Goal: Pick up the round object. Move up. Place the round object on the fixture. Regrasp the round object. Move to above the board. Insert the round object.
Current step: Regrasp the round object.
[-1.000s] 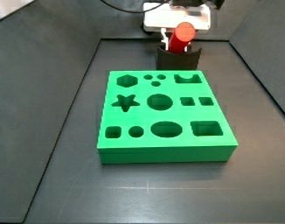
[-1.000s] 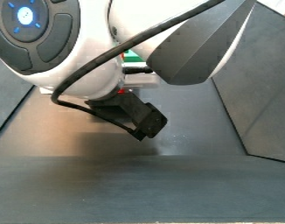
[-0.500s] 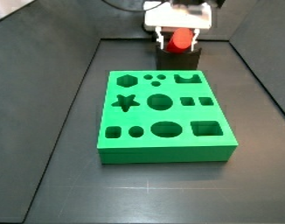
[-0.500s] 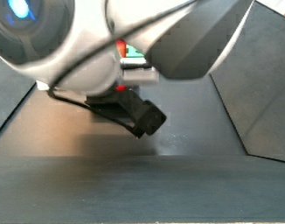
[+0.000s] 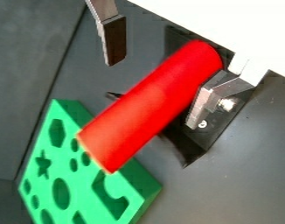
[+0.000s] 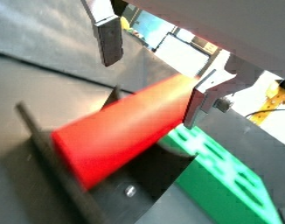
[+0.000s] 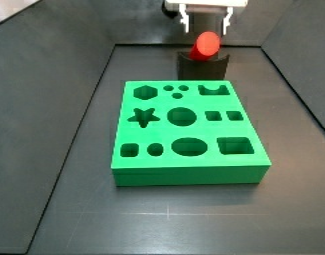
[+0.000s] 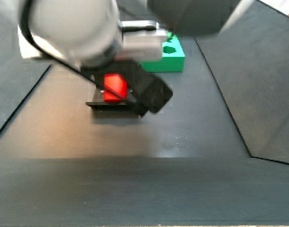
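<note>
My gripper [image 7: 205, 20] hangs at top centre of a side view, fingers spread, gripping nothing. The round object [image 7: 205, 44] rests on the fixture [image 7: 201, 68] — just behind the board [image 7: 189, 134].

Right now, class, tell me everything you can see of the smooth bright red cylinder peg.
The smooth bright red cylinder peg is plain, glossy and plastic-looking, with flat round ends. It lies on its side across the top of the small dark fixture, beyond the green board in a side view. The gripper is open above it: in both wrist views one silver finger stands clear, while the other sits very close beside the peg; contact there cannot be told.
</note>
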